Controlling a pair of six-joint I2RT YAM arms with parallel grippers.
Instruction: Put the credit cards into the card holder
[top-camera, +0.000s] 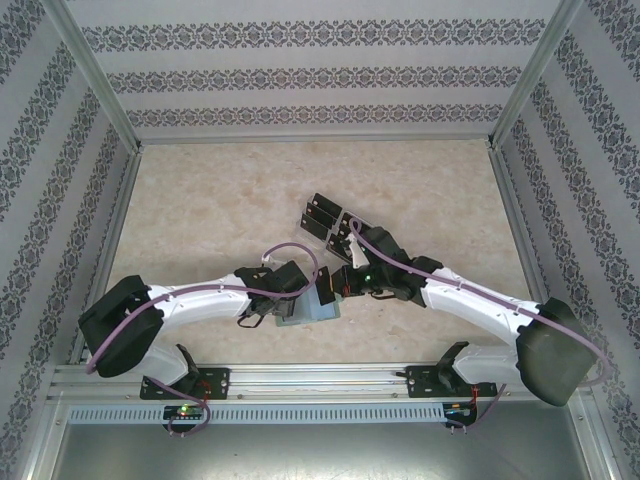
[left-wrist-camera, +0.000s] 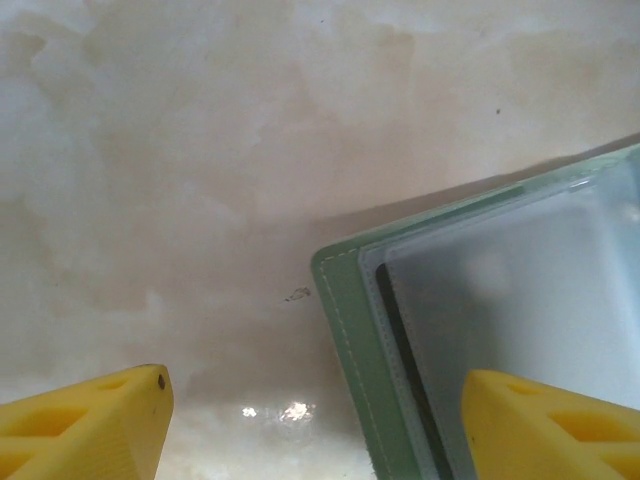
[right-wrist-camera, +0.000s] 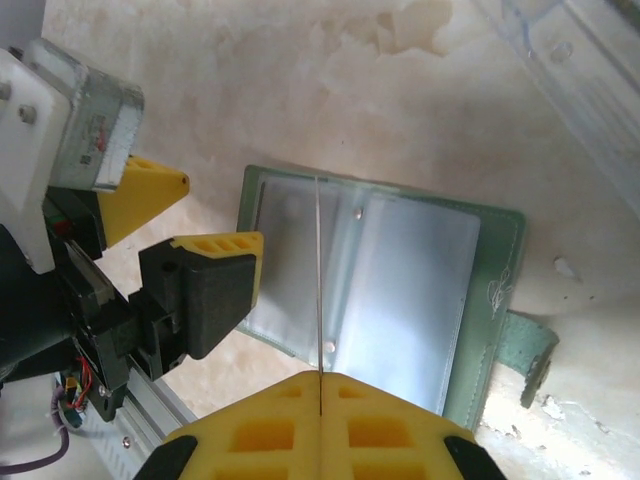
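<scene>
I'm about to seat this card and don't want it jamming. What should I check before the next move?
1. Credit card gripped by right claw: ok, shut on it, seen edge-on.
2. Card holder open, clear sleeves up: ok.
3. Left claw pressing the holder down: cannot tell; it is open, one finger over the holder's corner.
4. Card lined up with a sleeve mouth: cannot tell.
5. Spare cards out of the way: ok, farther back on the table.
</scene>
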